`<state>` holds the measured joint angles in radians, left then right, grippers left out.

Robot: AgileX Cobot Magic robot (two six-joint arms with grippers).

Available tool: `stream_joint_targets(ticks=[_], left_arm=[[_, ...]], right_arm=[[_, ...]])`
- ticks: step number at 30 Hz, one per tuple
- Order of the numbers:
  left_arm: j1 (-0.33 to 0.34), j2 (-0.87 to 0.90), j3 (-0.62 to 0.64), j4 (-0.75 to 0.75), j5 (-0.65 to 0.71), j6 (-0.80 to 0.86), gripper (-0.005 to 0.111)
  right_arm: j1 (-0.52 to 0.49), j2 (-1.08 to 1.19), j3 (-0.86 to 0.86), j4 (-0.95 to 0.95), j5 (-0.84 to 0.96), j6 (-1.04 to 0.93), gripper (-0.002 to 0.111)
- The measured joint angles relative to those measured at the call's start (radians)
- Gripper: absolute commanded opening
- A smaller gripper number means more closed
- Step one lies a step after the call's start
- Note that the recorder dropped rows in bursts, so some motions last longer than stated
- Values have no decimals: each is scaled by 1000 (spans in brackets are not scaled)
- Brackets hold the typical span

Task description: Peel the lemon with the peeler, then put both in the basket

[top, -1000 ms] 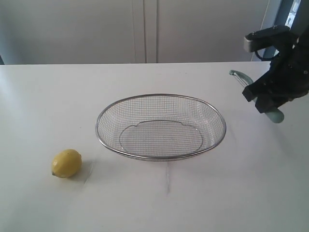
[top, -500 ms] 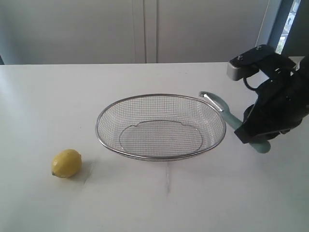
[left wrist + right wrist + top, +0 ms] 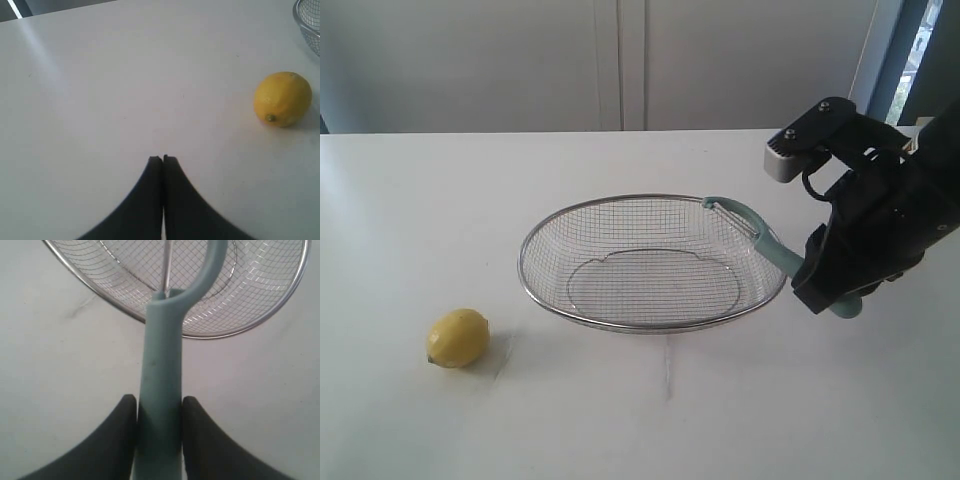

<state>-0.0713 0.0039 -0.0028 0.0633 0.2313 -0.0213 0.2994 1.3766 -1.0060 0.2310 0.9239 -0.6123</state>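
Soft, even daylight fills all three views. The white tabletop (image 3: 620,420) looks washed out, almost textureless. A window strip (image 3: 920,40) in the far corner is overexposed. The lemon (image 3: 457,338) casts only a faint shadow. From my left wrist, a pale streak of glare crosses the tabletop. From my right wrist, the peeler (image 3: 160,390) sits close to the lens and looks slightly soft, and the basket (image 3: 240,332) glints along its rim.

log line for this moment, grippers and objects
right gripper: shut on peeler, head over basket | left gripper: shut, empty | lemon: whole, on table, outside basket
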Motion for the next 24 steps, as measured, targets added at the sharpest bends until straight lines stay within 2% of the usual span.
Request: stream_joint_targets(ticks=[16,24], left_arm=[[0,0,0,0,-16,0,0],[0,0,0,0,-280,0,0]], right_arm=[[0,0,0,0,0,0,0],[0,0,0,0,0,0,0]])
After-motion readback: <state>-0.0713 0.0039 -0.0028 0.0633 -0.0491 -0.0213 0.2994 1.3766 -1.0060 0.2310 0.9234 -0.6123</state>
